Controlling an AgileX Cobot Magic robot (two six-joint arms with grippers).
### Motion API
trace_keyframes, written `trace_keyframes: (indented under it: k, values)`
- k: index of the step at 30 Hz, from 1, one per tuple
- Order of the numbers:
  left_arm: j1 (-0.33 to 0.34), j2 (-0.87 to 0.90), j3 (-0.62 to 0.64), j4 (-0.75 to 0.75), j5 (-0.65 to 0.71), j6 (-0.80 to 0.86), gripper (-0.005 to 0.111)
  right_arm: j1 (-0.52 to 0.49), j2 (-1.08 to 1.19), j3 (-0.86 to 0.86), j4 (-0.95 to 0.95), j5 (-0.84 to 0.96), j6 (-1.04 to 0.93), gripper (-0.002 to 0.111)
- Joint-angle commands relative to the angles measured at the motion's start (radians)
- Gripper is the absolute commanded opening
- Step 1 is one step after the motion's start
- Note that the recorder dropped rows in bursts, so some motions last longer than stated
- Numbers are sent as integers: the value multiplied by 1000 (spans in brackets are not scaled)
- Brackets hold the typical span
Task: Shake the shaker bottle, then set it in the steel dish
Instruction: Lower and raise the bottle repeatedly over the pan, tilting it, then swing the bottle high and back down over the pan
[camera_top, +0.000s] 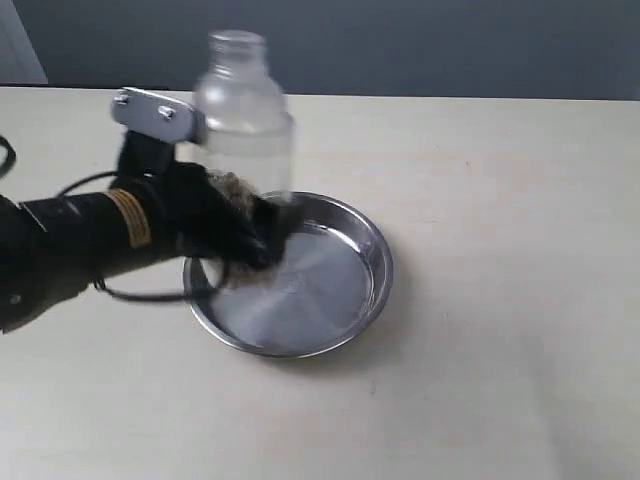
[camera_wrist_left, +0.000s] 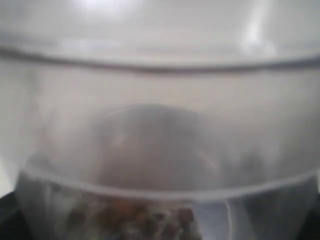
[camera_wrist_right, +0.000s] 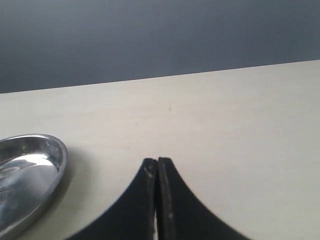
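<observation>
The shaker bottle (camera_top: 245, 110), clear frosted plastic with a small cap, is held upright in the air over the back left rim of the steel dish (camera_top: 372, 262). It looks motion-blurred. My left gripper (camera_top: 246, 222) reaches in from the left and is shut on the bottle's lower part. In the left wrist view the bottle (camera_wrist_left: 160, 100) fills the frame, hiding the fingers, and brownish granules (camera_wrist_left: 145, 220) lie inside it. My right gripper (camera_wrist_right: 157, 163) is shut on nothing, well above the table to the right of the dish (camera_wrist_right: 35, 167). It is outside the exterior view.
A black cable (camera_top: 140, 294) loops below the left arm and back up to its gripper. The pale table (camera_top: 500, 200) ends at a dark wall (camera_top: 450, 40) behind.
</observation>
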Motion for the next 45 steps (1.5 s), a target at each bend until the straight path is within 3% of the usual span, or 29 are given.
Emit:
trace_keyframes:
  k: [1,2,3,6,7,8,10,11,14,16,18,20,21,23,25,27,29,31,33,34,35,37,41,43,45]
  values:
    - [28,16,-8,-200,-71,130,0,-3,5,1,-2,-10,0,-1]
    - [47,35,-8,-415,-73,112,0,-3,5,1,-2,-10,0,-1]
    - [35,32,-8,-414,-50,82,0,-3,5,1,-2,-10,0,-1]
    - [-89,-6,-1,184,13,80,0,-3,5,1,-2,-10,0,-1]
    - [-90,-3,2,227,5,96,0,-3,5,1,-2,-10,0,-1]
    - [-57,8,2,93,-14,127,0,-3,5,1,-2,-10,0,-1]
    - [24,36,2,-344,-95,121,0,-3,5,1,-2,-10,0,-1]
    - [27,36,-3,-382,-104,90,0,-3,5,1,-2,-10,0,-1]
    - [-4,-29,-36,51,-177,33,0,-3,5,1,-2,-10,0,-1]
    - [-2,-96,-97,157,-281,-13,0,-3,5,1,-2,-10,0,-1]
    - [-2,-156,-166,90,-227,3,0,-3,5,1,-2,-10,0,-1]
    - [-2,-155,-184,5,-54,5,0,-3,5,1,-2,-10,0,-1]
    - [-2,-88,-128,35,51,5,0,-3,5,1,-2,-11,0,-1]
    - [-2,-16,-89,35,-23,-18,0,-3,5,1,-2,-11,0,-1]
    - [-14,-129,-166,95,-130,-28,0,-3,5,1,-2,-11,0,-1]
    - [-14,-207,-258,103,-70,-25,0,-3,5,1,-2,-11,0,-1]
    - [-14,-135,-182,95,67,-58,0,-3,5,1,-2,-11,0,-1]
    - [-2,-22,-88,10,-54,-106,0,-3,5,1,-2,-11,0,-1]
    - [-2,-97,-142,140,-266,-162,0,-3,5,1,-2,-9,0,-1]
    - [-2,-126,-167,174,-242,-162,0,-3,5,1,-2,-9,0,-1]
    - [-10,-126,-158,181,-120,-164,0,-3,5,1,-2,-10,0,-1]
    - [-14,-7,-44,161,-50,-160,0,-3,5,1,-2,-10,0,-1]
    - [-12,-61,-63,166,-356,-153,0,-3,5,1,-2,-10,0,-1]
    - [-12,-137,-150,163,-317,-78,0,-3,5,1,-2,-10,0,-1]
    - [-14,-146,-175,151,-163,-64,0,-3,5,1,-2,-10,0,-1]
